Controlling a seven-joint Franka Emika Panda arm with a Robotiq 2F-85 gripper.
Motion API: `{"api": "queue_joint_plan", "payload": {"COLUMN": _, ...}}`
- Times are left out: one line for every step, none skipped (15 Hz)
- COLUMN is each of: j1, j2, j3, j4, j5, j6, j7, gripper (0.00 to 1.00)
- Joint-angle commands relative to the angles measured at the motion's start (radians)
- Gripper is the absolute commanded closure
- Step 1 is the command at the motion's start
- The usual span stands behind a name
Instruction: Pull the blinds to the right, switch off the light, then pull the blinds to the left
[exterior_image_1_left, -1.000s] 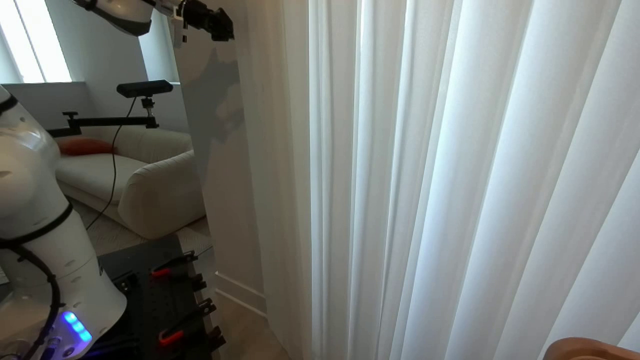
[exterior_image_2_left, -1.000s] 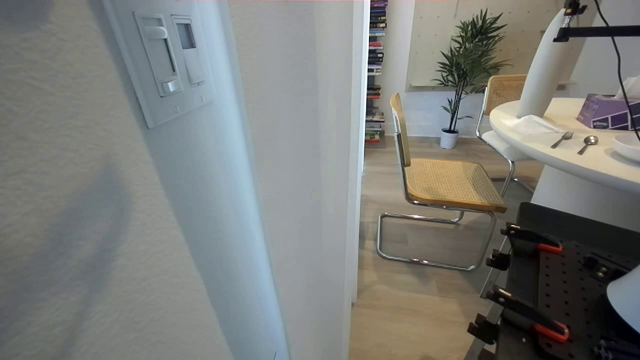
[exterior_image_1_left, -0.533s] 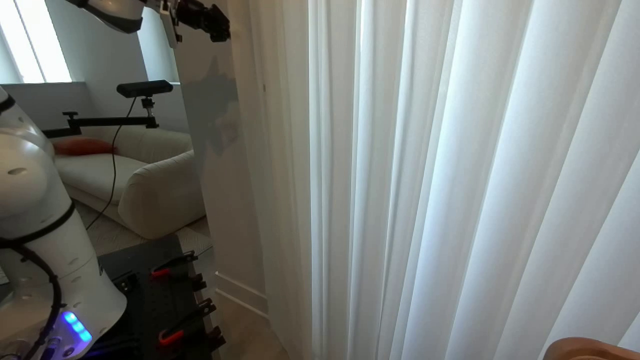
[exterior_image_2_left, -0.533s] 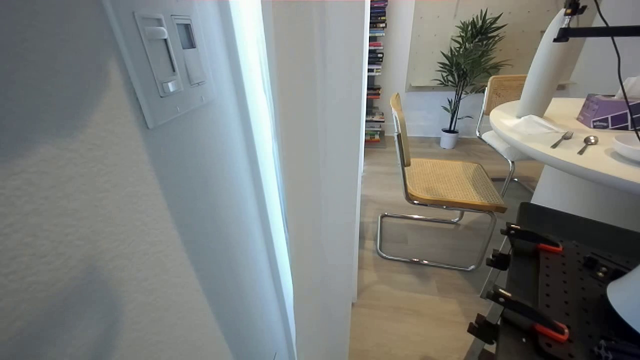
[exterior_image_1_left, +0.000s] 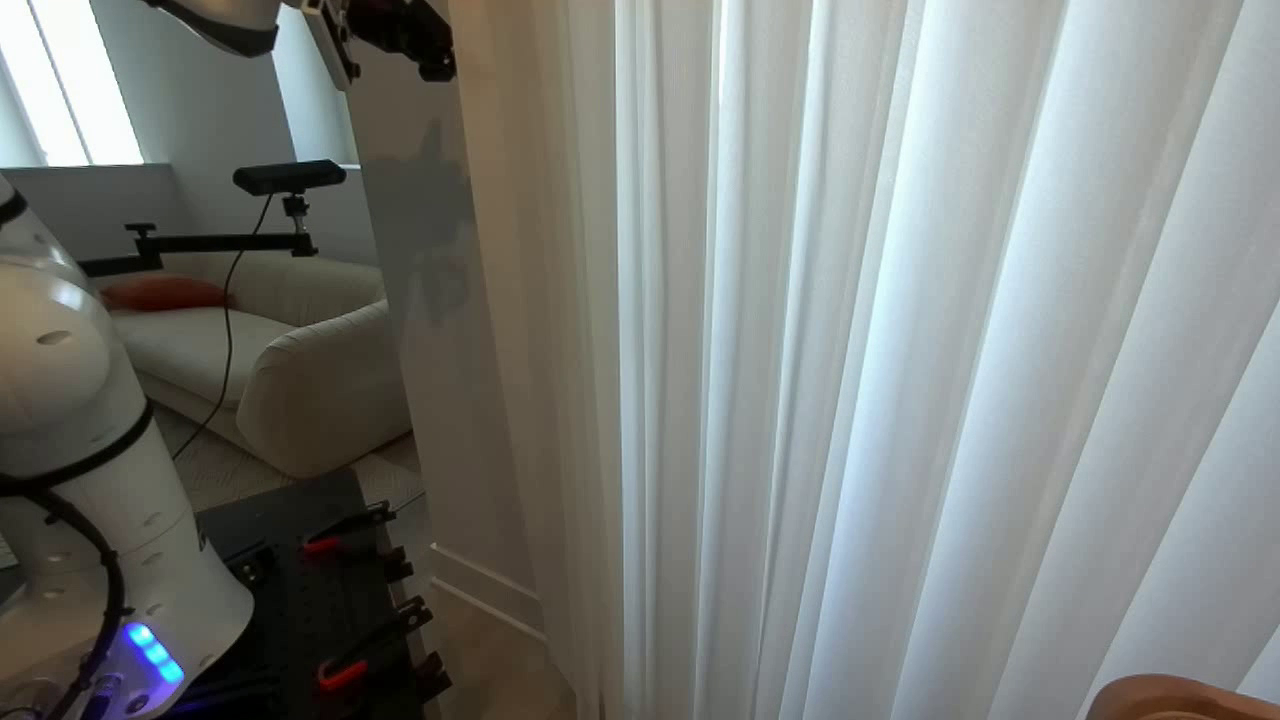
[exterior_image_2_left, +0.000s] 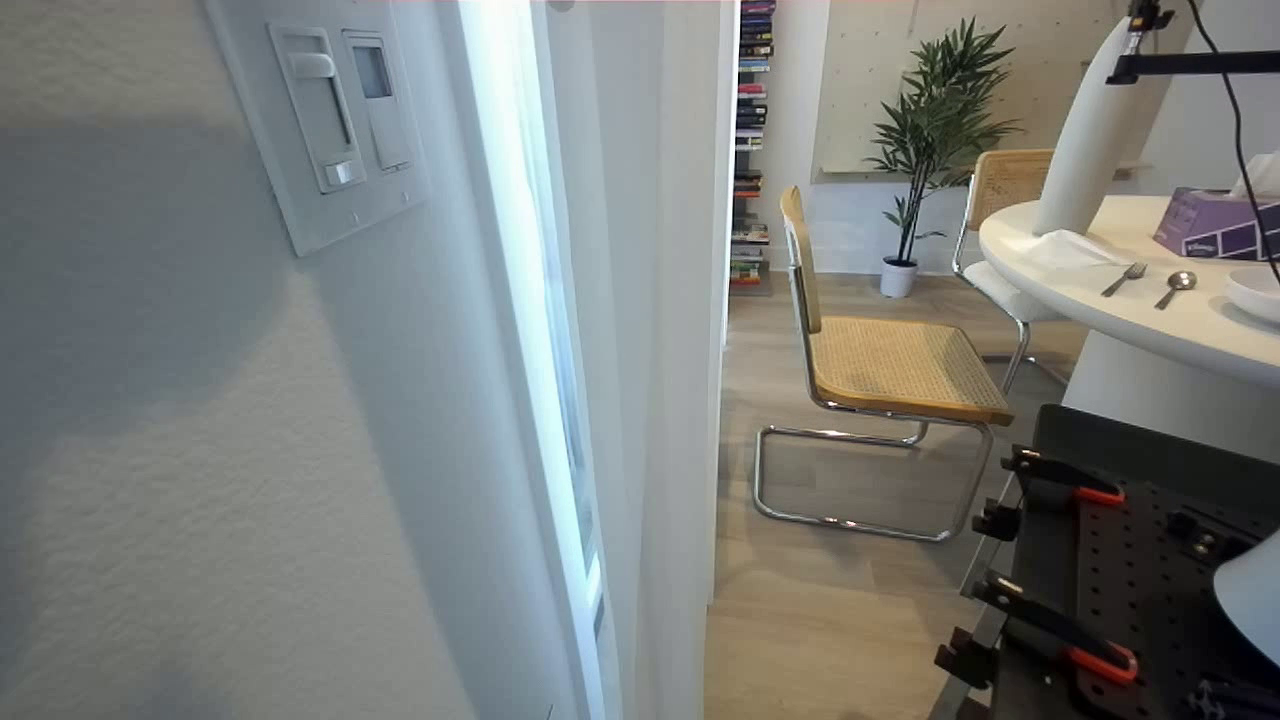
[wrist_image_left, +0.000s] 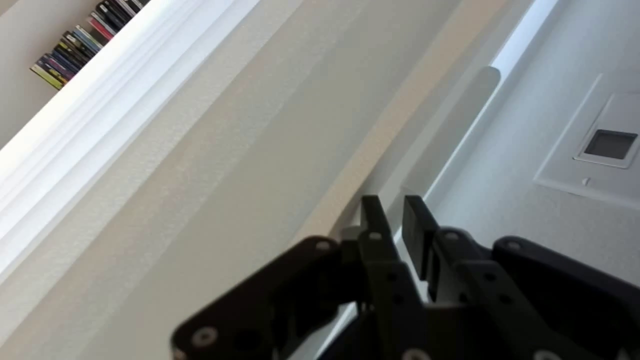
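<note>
Currently seeing the gripper (wrist_image_left: 392, 206) in the wrist view, parted by only a narrow gap, holding nothing visible. Spotted too at the top of an exterior view, just beside the edge of the blinds (exterior_image_1_left: 850, 350), white and hanging in tall vertical pleats; cannot tell if touching. Noted the light switch plate (exterior_image_2_left: 315, 140) on the wall (exterior_image_2_left: 200, 520), showing also at the right of the wrist view. Noted a bright strip (exterior_image_2_left: 540, 300) between wall and blinds. Farther back, made out a pale sofa (exterior_image_1_left: 320, 380) with an orange cushion (exterior_image_1_left: 165, 292).
</note>
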Motion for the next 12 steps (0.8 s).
{"api": "queue_joint_plan", "payload": {"j1": 0.026, "j2": 0.016, "j3": -0.044, "j4": 0.029, "j5": -0.013, "j6": -0.041, "j7": 0.031, "gripper": 0.5}}
{"api": "queue_joint_plan", "payload": {"j1": 0.027, "j2": 0.015, "j3": -0.056, "j4": 0.024, "j5": -0.021, "j6": -0.024, "j7": 0.038, "gripper": 0.43}}
{"api": "queue_joint_plan", "payload": {"j1": 0.028, "j2": 0.016, "j3": -0.066, "j4": 0.021, "j5": -0.031, "j6": -0.022, "j7": 0.052, "gripper": 0.35}}
{"api": "queue_joint_plan", "payload": {"j1": 0.032, "j2": 0.017, "j3": -0.079, "j4": 0.016, "j5": -0.038, "j6": -0.006, "j7": 0.066, "gripper": 0.28}}
{"api": "queue_joint_plan", "payload": {"j1": 0.036, "j2": 0.018, "j3": -0.091, "j4": 0.013, "j5": -0.045, "j6": 0.01, "j7": 0.076, "gripper": 0.2}}
{"api": "queue_joint_plan", "payload": {"j1": 0.04, "j2": 0.02, "j3": -0.099, "j4": 0.007, "j5": -0.056, "j6": 0.028, "j7": 0.096, "gripper": 0.13}}
{"api": "queue_joint_plan", "payload": {"j1": 0.043, "j2": 0.024, "j3": -0.108, "j4": 0.006, "j5": -0.06, "j6": 0.043, "j7": 0.11, "gripper": 0.06}}
{"api": "queue_joint_plan", "payload": {"j1": 0.049, "j2": 0.03, "j3": -0.117, "j4": 0.007, "j5": -0.059, "j6": 0.057, "j7": 0.122, "gripper": 0.01}}
{"api": "queue_joint_plan", "payload": {"j1": 0.055, "j2": 0.036, "j3": -0.127, "j4": 0.01, "j5": -0.056, "j6": 0.073, "j7": 0.133, "gripper": 0.0}}
{"api": "queue_joint_plan", "payload": {"j1": 0.061, "j2": 0.04, "j3": -0.137, "j4": 0.013, "j5": -0.042, "j6": 0.093, "j7": 0.141, "gripper": 0.0}}
{"api": "queue_joint_plan", "payload": {"j1": 0.066, "j2": 0.043, "j3": -0.147, "j4": 0.012, "j5": -0.035, "j6": 0.112, "j7": 0.146, "gripper": 0.0}}
{"api": "queue_joint_plan", "payload": {"j1": 0.07, "j2": 0.044, "j3": -0.155, "j4": 0.012, "j5": -0.03, "j6": 0.131, "j7": 0.155, "gripper": 0.0}}
